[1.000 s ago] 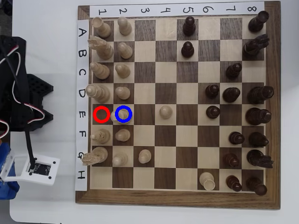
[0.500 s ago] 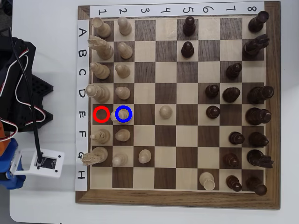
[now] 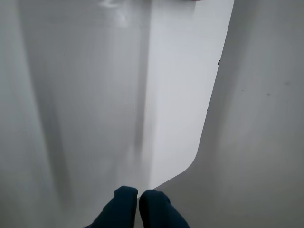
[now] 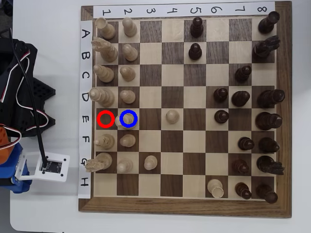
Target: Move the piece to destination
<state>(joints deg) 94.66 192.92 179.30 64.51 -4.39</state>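
The piece (image 4: 125, 120) is standing on the chessboard (image 4: 184, 208), in row E column 2, inside the blue ring (image 4: 129, 118) marking the destination, just right of the red ring (image 4: 105, 118). In the wrist view the gripper (image 3: 138, 197) is showing its two dark blue fingertips (image 3: 121, 204) pressed together, empty, over the white table (image 3: 95, 95). The arm (image 4: 19, 107) is sitting left of the chessboard in the overhead view.
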